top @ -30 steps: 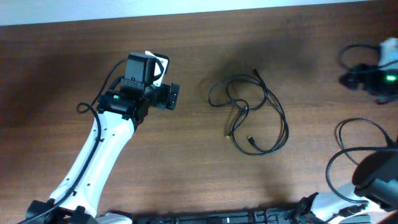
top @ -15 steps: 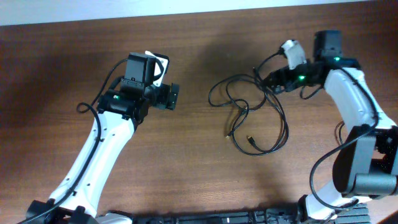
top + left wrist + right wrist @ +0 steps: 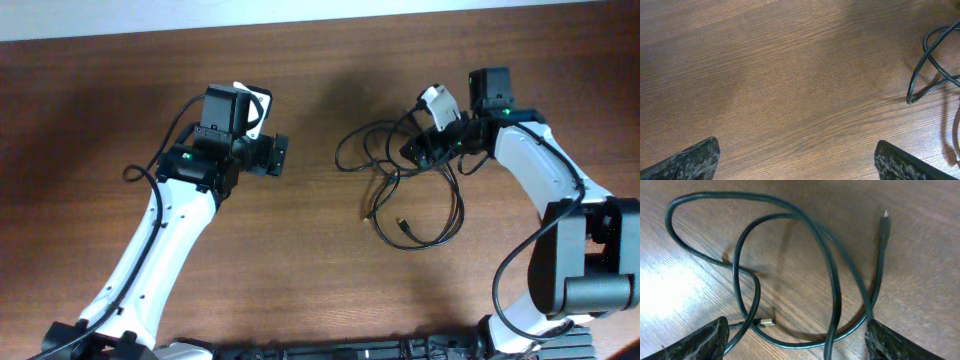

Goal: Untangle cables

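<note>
Wooden table [image 3: 300,290], cables [image 3: 390,172] in a loose tangle right of centre. Right claw [image 3: 795,337] hangs over the loops, jaws apart, gripping nothing. Left claw [image 3: 277,155] is wide apart too, off to the side. Looks like the reach step; next I'd pinch one strand.

The thin black cables [image 3: 388,172] are lying loosely tangled on the wooden bench [image 3: 300,260], their open loops crossing over one another near the middle. A gold-tipped plug end [image 3: 767,323] is resting inside one loop, while a black plug end [image 3: 884,227] is lying outside the loops.
</note>
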Available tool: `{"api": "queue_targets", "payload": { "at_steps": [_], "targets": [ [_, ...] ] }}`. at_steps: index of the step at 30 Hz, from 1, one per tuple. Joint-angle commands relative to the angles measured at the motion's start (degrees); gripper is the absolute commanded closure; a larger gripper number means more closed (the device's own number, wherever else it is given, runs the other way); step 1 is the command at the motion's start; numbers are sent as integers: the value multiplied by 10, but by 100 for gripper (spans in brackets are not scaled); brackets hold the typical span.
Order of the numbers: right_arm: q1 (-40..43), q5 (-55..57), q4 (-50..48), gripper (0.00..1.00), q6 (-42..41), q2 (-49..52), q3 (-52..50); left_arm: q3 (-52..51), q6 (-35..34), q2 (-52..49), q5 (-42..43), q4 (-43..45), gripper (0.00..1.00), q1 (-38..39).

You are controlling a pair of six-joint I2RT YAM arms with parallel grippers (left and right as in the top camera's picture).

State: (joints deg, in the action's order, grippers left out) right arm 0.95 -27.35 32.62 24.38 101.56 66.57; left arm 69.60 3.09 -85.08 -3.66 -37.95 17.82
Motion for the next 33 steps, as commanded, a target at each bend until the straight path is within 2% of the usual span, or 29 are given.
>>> {"api": "queue_targets", "payload": {
  "at_steps": [1,2,4,8,9,10,17,22,26,33],
  "targets": [
    [-2,-5,-6,16,4,1,-21,2,9,5,-1,1,1,1],
    [-2,-5,-6,17,4,1,-26,2,9,5,-1,1,1,1],
    [-2,-5,-7,23,5,1,-34,2,9,5,-1,1,1,1],
    [-2,-12,-7,47,4,1,-37,2,9,5,-1,1,1,1],
    [-2,-20,-7,69,4,1,-37,2,9,5,-1,1,1,1],
    [-2,-28,-7,96,4,1,-37,2,9,5,-1,1,1,1],
    [-1,-67,-12,96,5,1,-30,2,9,5,-1,1,1,1],
    [-1,-102,6,96,2,-5,20,2,9,5,-1,1,1,1],
    [-1,-148,47,96,2,-28,123,2,9,5,-1,1,1,1],
    [-1,-192,59,96,-26,-83,394,2,9,5,-1,1,1,1]
  ]
}}
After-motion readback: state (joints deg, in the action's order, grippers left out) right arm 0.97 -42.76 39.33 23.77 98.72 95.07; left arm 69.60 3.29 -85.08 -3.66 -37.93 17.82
